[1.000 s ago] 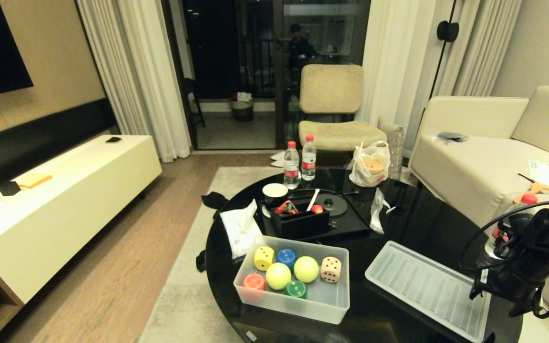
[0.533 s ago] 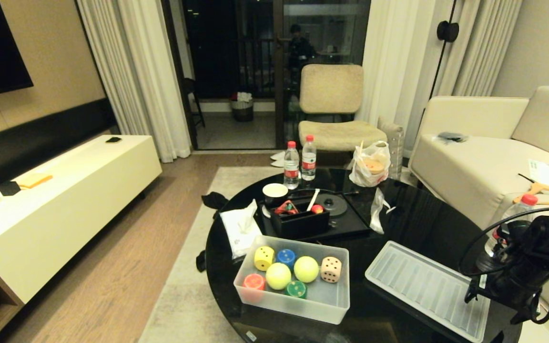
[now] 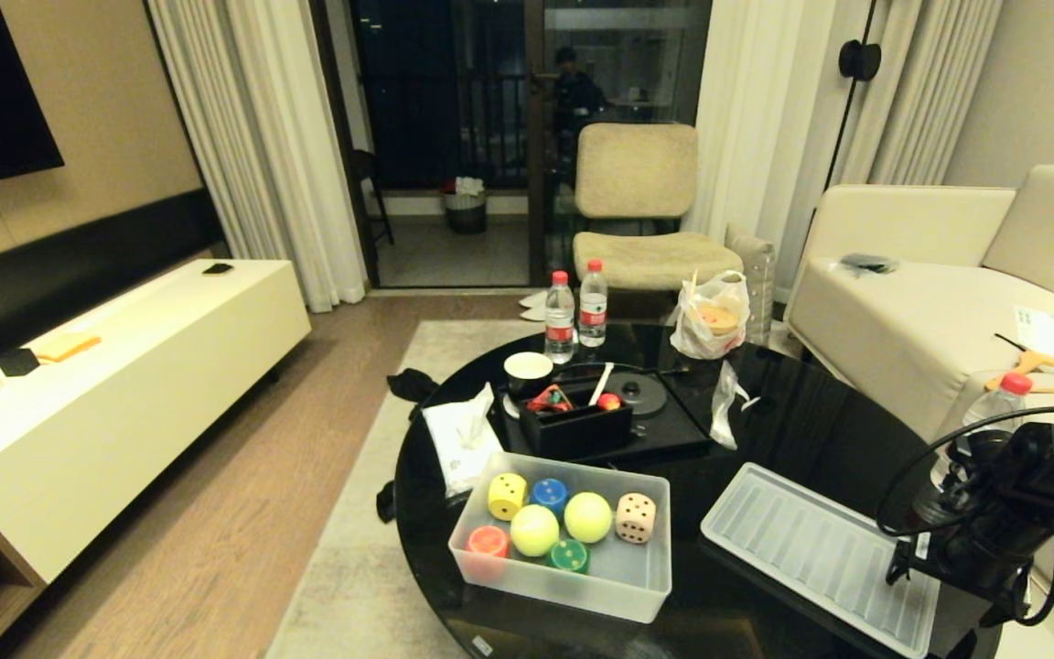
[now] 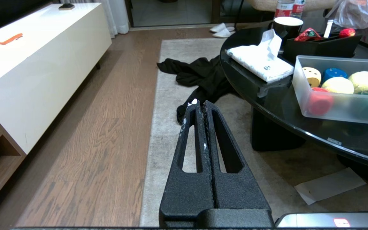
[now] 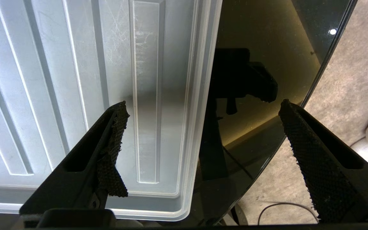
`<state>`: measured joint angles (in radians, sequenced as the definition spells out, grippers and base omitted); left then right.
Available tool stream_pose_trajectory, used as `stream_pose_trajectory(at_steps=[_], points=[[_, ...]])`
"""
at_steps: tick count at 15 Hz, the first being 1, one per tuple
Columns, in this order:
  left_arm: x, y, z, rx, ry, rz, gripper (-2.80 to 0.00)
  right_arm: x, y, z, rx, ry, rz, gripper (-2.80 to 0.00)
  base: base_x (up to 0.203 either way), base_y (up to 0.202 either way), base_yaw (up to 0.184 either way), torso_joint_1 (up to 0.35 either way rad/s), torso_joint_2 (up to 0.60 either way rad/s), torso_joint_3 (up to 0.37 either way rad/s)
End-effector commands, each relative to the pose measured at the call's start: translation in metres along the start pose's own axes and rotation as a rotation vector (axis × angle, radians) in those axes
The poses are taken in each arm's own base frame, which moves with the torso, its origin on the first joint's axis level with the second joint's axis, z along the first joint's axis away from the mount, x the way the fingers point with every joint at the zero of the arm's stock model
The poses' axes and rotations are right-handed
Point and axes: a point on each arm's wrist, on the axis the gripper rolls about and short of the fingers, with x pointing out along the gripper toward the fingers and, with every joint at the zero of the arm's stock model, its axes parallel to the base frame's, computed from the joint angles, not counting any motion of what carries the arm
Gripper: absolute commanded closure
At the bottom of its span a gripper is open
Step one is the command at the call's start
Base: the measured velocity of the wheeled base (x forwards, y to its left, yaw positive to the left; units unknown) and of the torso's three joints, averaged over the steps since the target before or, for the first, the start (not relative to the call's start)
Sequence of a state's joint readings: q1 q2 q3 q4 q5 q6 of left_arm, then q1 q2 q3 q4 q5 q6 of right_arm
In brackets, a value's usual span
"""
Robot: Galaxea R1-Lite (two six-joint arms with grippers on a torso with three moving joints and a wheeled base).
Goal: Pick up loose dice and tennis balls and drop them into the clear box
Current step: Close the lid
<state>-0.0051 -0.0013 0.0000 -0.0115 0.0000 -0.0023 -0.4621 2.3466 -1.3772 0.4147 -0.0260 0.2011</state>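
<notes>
The clear box (image 3: 582, 586) stands on the black round table (image 3: 811, 430) near its front. Inside lie the yellow (image 3: 507, 495), blue (image 3: 549, 494), beige (image 3: 635, 517), red-orange (image 3: 488, 542) and green (image 3: 569, 555) dice and two tennis balls (image 3: 534, 530) (image 3: 587, 516). The ribbed lid (image 3: 820, 554) lies flat to the box's right. My right gripper (image 5: 203, 103) hangs open and empty over the lid's (image 5: 75, 64) right end, one finger above the lid, the other past the table rim. My left gripper (image 4: 200, 103) is shut and empty, parked low over the rug left of the table.
Behind the box are a tissue pack (image 3: 461, 439), a black organiser tray (image 3: 573, 426), a cup (image 3: 527, 368), two water bottles (image 3: 559, 320) and a plastic bag (image 3: 715, 316). A sofa (image 3: 930, 311) stands right of the table, a low white cabinet (image 3: 124, 366) left. Dark cloth (image 4: 200, 75) lies on the rug.
My right arm has sunk a little lower at the table's right edge, beside the lid. The box, its contents and the left arm have not moved.
</notes>
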Motion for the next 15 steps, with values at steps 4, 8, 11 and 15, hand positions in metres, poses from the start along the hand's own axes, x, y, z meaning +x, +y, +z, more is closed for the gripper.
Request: stream_pose_trajectory(at_steps=[4, 8, 11, 15], points=[[0.0, 0.0, -0.001, -0.001, 0.003, -0.001, 0.0, -0.001, -0.001, -0.001, 0.001, -0.003, -0.035, -2.8, 0.0, 0.0, 0.0, 0.0, 0.0, 0.0], [0.0, 0.0, -0.001, -0.001, 0.003, 0.0, 0.0, -0.005, -0.001, 0.0, -0.002, -0.015, -0.049, -2.8, 0.0, 0.0, 0.0, 0.0, 0.0, 0.0], [0.0, 0.0, -0.001, -0.001, 0.004, -0.001, 0.0, 0.001, 0.0, 0.0, -0.002, -0.005, -0.052, -2.8, 0.0, 0.0, 0.0, 0.0, 0.0, 0.0], [0.0, 0.0, 0.0, -0.001, 0.002, -0.001, 0.0, 0.01, -0.001, -0.001, -0.003, 0.013, -0.064, -2.8, 0.0, 0.0, 0.0, 0.0, 0.0, 0.0]])
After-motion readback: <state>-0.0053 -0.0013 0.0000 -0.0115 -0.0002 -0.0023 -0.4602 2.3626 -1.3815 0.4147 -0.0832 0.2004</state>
